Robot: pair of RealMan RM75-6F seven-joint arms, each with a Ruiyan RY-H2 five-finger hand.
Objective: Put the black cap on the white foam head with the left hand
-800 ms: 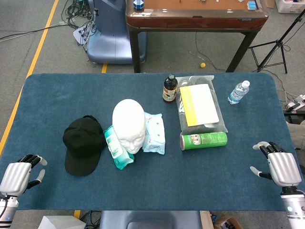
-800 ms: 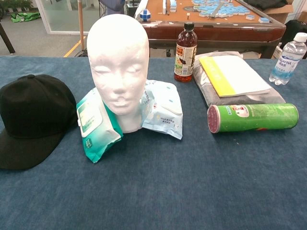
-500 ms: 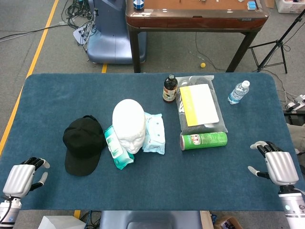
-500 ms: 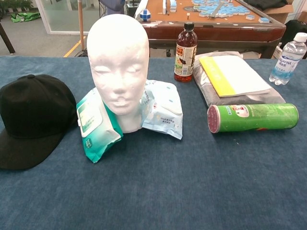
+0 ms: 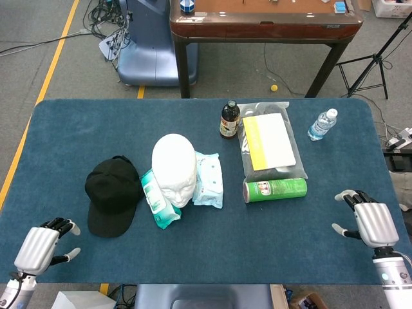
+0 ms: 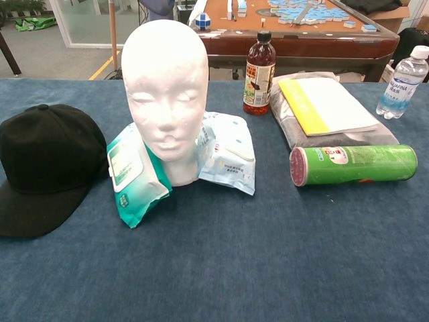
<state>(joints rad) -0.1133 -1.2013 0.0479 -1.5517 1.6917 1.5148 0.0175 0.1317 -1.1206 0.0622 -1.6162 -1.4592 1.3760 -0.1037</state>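
Note:
The black cap (image 5: 112,195) lies flat on the blue table, brim toward the front edge, just left of the white foam head (image 5: 174,168); the chest view shows the cap (image 6: 41,164) at far left and the foam head (image 6: 167,94) standing upright and bare. My left hand (image 5: 40,248) hovers near the front left corner, well short of the cap, fingers apart and holding nothing. My right hand (image 5: 367,221) is at the front right edge, also open and empty. Neither hand shows in the chest view.
A green wipes pack (image 5: 158,199) and a pale blue pack (image 5: 208,180) lean against the foam head. Right of them lie a green can (image 5: 275,190), a bagged yellow booklet (image 5: 268,141), a dark bottle (image 5: 229,120) and a water bottle (image 5: 322,124).
My left hand has shifted right and slightly toward the front edge. My right hand has edged a little left. Cap and head have not moved.

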